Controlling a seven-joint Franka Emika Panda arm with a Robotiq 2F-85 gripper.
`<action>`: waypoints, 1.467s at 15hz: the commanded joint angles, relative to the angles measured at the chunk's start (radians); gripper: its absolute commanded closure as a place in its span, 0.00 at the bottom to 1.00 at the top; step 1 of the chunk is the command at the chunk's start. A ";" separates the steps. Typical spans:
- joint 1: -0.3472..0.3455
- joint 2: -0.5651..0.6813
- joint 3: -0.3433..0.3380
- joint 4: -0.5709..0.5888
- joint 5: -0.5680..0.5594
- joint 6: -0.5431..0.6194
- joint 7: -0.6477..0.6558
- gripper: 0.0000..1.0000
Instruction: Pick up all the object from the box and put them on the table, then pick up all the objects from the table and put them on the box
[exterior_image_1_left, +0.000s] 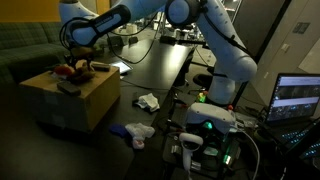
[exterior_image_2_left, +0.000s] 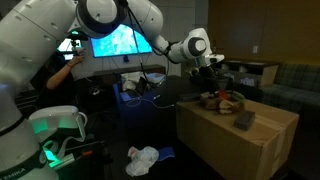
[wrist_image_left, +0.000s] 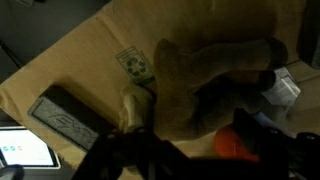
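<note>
The cardboard box (exterior_image_1_left: 85, 100) is viewed from some distance in an exterior view, set at the left, with the robot base (exterior_image_1_left: 215, 120) near and a laptop (exterior_image_1_left: 300, 95) at the right edge. It is seemingly taken from the opposite side in an exterior view: cardboard box (exterior_image_2_left: 235, 140) near right, monitor (exterior_image_2_left: 118, 42) far. Its top (wrist_image_left: 90, 60) is shown closely, from above, in the wrist view.

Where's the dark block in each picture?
Exterior view: dark block at left, atop the cardboard box, near its front edge.
Exterior view: dark block right of centre, on the box top.
Wrist view: dark block lower left, lying on cardboard.
Shared landmark: the cardboard box under it.
</note>
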 joint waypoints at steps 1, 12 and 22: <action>-0.001 -0.029 -0.014 0.017 0.031 -0.034 -0.058 0.00; -0.042 -0.037 -0.095 -0.091 -0.033 0.178 -0.238 0.00; -0.110 -0.024 -0.112 -0.192 -0.032 0.321 -0.466 0.00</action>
